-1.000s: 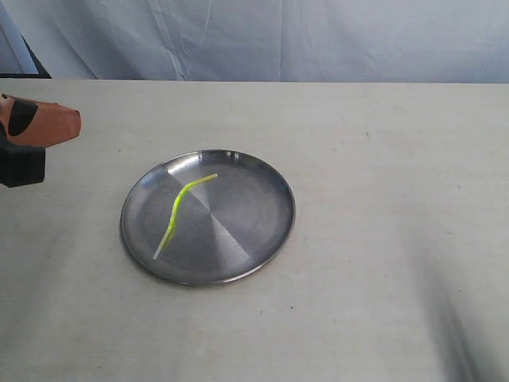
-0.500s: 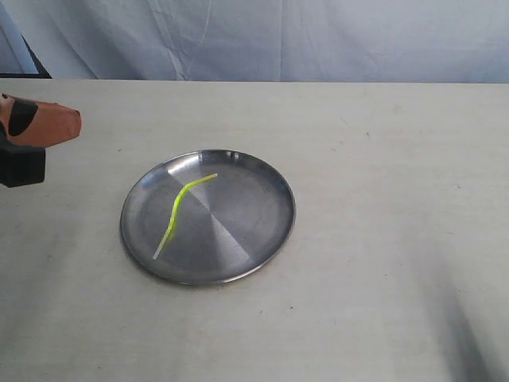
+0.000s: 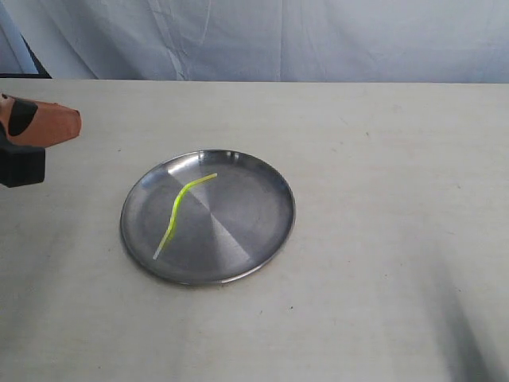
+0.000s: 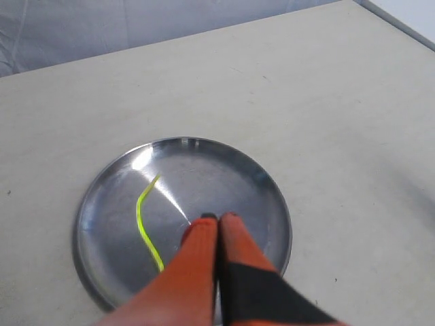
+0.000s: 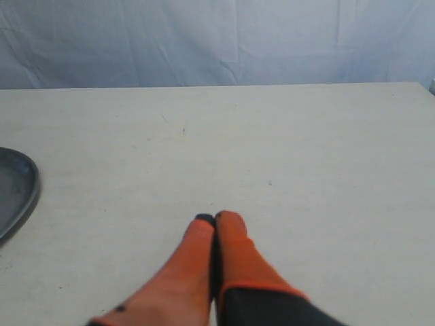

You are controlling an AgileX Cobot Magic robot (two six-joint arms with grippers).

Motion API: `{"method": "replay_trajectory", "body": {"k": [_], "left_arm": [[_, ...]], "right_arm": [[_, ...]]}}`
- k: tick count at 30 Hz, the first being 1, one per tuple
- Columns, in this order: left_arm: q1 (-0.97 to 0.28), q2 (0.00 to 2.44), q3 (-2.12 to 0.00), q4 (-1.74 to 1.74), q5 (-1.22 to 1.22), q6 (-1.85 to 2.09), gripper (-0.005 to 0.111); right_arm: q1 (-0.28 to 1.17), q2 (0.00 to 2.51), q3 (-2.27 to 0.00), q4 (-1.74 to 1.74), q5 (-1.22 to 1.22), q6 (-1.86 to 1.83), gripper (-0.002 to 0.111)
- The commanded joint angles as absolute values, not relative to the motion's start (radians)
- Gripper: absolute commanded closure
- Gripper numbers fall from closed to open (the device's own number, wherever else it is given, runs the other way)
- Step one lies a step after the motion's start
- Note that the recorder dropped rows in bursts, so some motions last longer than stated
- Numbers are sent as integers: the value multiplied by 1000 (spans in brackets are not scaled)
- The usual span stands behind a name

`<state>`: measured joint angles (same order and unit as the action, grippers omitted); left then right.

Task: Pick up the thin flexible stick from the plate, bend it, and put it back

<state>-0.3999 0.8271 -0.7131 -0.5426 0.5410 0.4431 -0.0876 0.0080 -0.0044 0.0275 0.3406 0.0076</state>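
Observation:
A kinked neon yellow-green stick [image 3: 181, 208] with a whitish end lies inside the round steel plate [image 3: 254, 219] at the table's middle. The left wrist view shows the same stick [image 4: 143, 224] on the plate [image 4: 265, 204]. My left gripper [image 3: 70, 123] hovers at the far left edge, well away from the plate; its orange fingers are shut on nothing [image 4: 218, 216]. My right gripper [image 5: 215, 217] is shut and empty over bare table, with the plate's rim [image 5: 24, 193] off to one side. The right gripper is outside the exterior view.
The beige table top [image 3: 382, 159] spreads wide around the plate. A pale blue cloth backdrop [image 3: 278, 36] hangs behind the far edge. A soft shadow falls over the front right corner [image 3: 469, 334].

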Motion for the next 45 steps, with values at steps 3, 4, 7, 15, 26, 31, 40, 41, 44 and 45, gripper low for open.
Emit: {"method": "replay_trajectory", "body": {"k": [3,4,7,15,26,31,40,41,44,45], "left_arm": [[-400,821,-710,-542,539,437,107],[-400,821,-710,-542,539,437,107],[-400,802,-709,-467,537,462,107],[-218,391,-407,-212,223,360,107],[39,30,-41,-212,200,104,107],[39,12,0,-212,203,60,107],[37,11,0,-187,233,25,107],[37,11,0,-182,233,25,107],[37,11,0,-180,233,25,107],[37,11,0,-180,233,25,107]], "right_arm": [[-92,0,0,29,327,0,108],[-92,0,0,29,327,0,108],[-92,0,0,29,327,0,108],[-92,0,0,29,327,0,108],[-92,0,0,29,324,0,108],[-92,0,0,29,324,0,108],[-92,0,0,29,324,0,108],[-92,0,0,29,324,0,108],[-92,0,0,29,326,0,108],[-92,0,0,31,326,0,108]]}}
